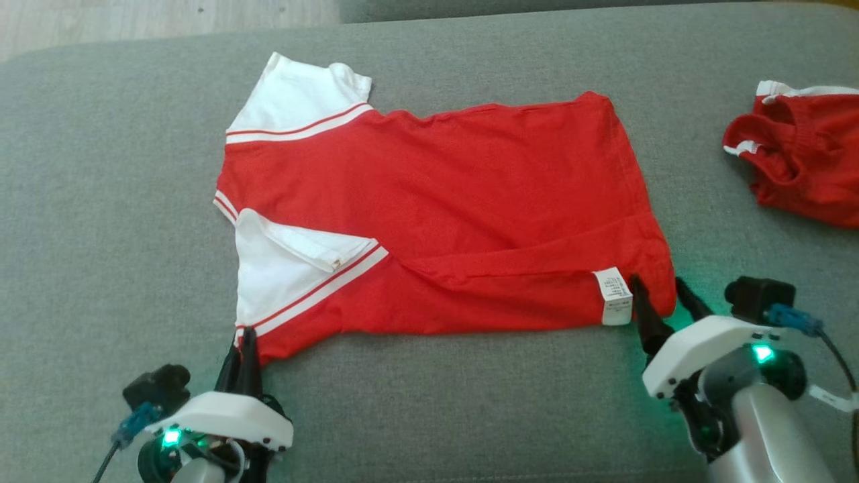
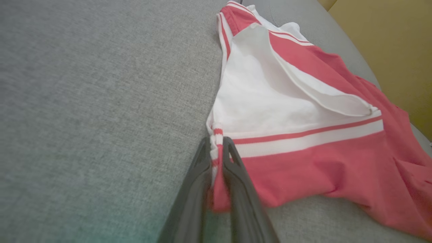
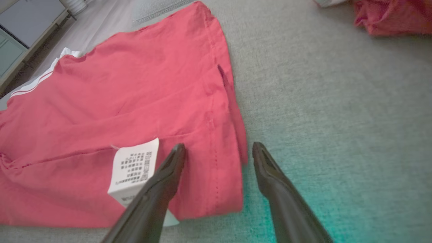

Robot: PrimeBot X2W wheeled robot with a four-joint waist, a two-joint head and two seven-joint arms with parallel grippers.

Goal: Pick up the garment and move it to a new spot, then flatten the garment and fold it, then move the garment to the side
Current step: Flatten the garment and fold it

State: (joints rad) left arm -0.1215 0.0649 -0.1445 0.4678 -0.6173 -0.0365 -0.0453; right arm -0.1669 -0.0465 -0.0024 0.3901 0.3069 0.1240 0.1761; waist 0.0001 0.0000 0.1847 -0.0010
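Left tool is clenched on the striped near-left corner of the garment. Right tool is released, with the near-right hem corner between its fingers, just beside the white label. It likely needs to close there next. The garment lies flat on the grey cushion, its long axis running left to right between both tools. A second red garment lies well apart at far right.

1. A grey fabric cushion spreads under the left fingers and the right fingers.
2. A crumpled red and white cloth lies on it, well beyond the right fingers, to their right.
3. Pale wooden floor shows far ahead of the left fingers.
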